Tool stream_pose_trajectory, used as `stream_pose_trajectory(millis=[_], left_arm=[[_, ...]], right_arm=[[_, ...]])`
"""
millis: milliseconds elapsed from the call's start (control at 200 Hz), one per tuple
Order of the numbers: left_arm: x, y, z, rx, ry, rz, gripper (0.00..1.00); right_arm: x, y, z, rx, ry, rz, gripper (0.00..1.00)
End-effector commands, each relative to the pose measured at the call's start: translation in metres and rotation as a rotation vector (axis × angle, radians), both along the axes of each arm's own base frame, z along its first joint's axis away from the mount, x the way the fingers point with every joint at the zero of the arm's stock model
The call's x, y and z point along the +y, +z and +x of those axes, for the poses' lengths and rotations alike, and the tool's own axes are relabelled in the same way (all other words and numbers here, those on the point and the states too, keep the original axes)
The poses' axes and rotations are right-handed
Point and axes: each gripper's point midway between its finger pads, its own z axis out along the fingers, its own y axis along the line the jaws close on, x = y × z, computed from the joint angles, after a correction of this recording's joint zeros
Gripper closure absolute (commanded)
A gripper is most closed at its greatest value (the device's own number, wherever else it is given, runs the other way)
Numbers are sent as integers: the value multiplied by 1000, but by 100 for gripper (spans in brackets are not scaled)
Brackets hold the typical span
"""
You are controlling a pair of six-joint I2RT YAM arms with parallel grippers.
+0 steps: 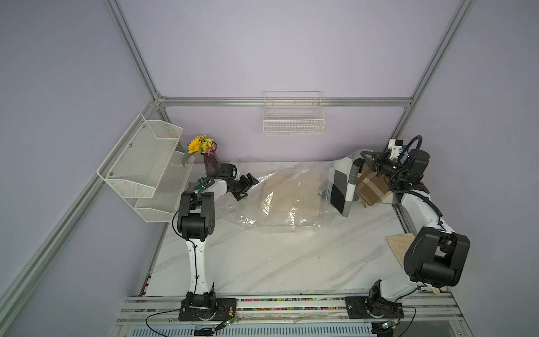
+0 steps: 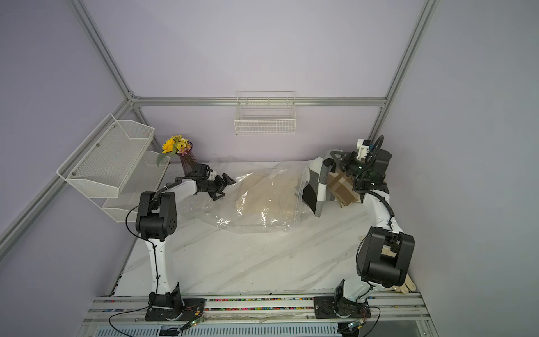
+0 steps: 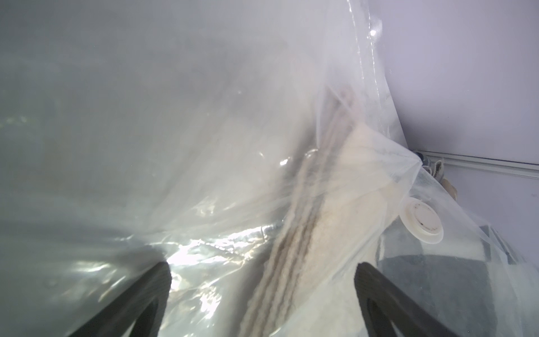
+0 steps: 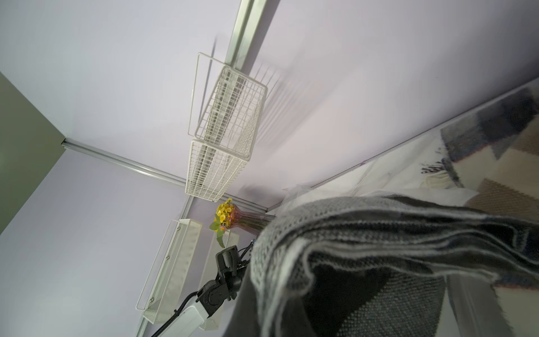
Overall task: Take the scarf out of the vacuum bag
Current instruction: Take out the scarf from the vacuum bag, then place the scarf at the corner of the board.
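Right gripper [image 1: 368,163] is holding its jaws together on a fold of the grey scarf [image 1: 345,186], raised at the far right of the marble table [image 1: 262,262]. The fingertips are sinking out of sight in the knit, and in the right wrist view the scarf is filling the foreground and covering them entirely. Scarf is hanging down from the grip, right beside the mouth of the vacuum bag [image 1: 277,204]; whether its lower end is lying inside the plastic or outside it, I cannot tell from either top view. Bag is lying crumpled across the far middle of the table, with a pale beige cloth [image 1: 287,192] showing blurred through it. Brown plaid cloth [image 1: 372,186] is lying under the right wrist, partly hidden by the arm. Left gripper [image 1: 249,189] is hovering with jaws wide apart at the bag's other end, holding nothing. In the left wrist view its two fingers [image 3: 159,277] are framing the plastic, their bases cut off, and the round white valve cap [image 3: 423,220] is sitting on a wrinkled face. Glare is washing out much of that view.
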Motion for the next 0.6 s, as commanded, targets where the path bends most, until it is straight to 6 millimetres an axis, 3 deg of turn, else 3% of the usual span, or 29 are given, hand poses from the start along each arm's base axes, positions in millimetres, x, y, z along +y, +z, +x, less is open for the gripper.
stream_pose_trajectory(millis=[0,175,330,445,595], left_arm=[[30,-40,-22,138,93,61,0],[35,-44,-26,150,110,52,0],[38,-42,-29,149,116,45,0],[40,-41,-31,147,120,45,0],[40,-42,-33,149,118,42,0]], right_arm=[[-28,22,-1,-115,-124,-43,100],[-55,19,8,-144,-209,-13,100],[-71,35,19,-221,-249,87,100],[-78,51,18,-318,-248,224,100],[-101,43,15,-407,-253,450,100]])
